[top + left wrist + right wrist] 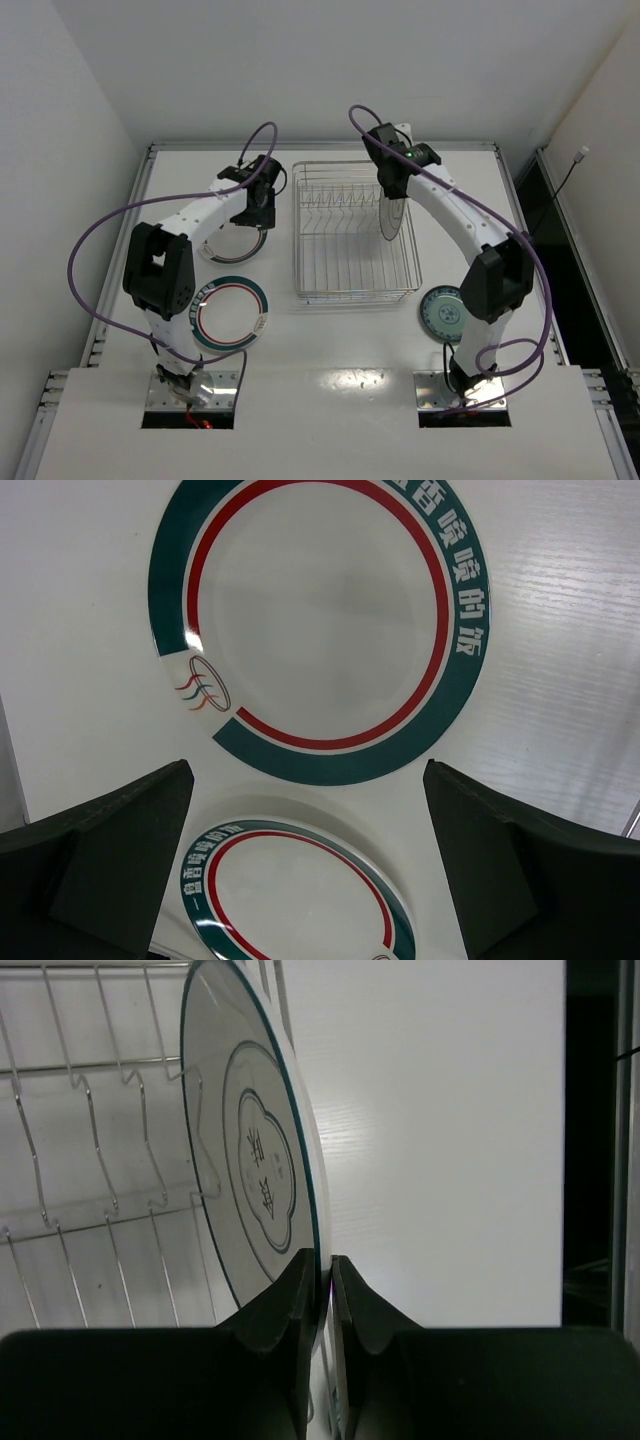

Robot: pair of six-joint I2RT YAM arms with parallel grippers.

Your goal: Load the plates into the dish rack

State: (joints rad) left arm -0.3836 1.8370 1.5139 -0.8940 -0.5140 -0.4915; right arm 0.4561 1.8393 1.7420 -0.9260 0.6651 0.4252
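Two white plates with teal-and-red rims lie flat on the table left of the dish rack (355, 290): one (228, 247) under my left gripper, one (231, 316) nearer the bases. In the left wrist view one plate (320, 620) fills the top and the other (290, 900) lies between my fingers. My left gripper (262, 218) (310, 880) is open and empty above them. My right gripper (390, 192) (328, 1270) is shut on the rim of the pale grey plate (389, 222) (250, 1160), held on edge over the rack's right side, beside the wire tines (100, 1215). The small teal patterned plate (442, 312) lies right of the rack.
The white table has raised metal edges (320, 146) at the back and sides. White walls close in on the left and behind. A dark gap (575, 270) runs along the right. Purple cables loop off both arms.
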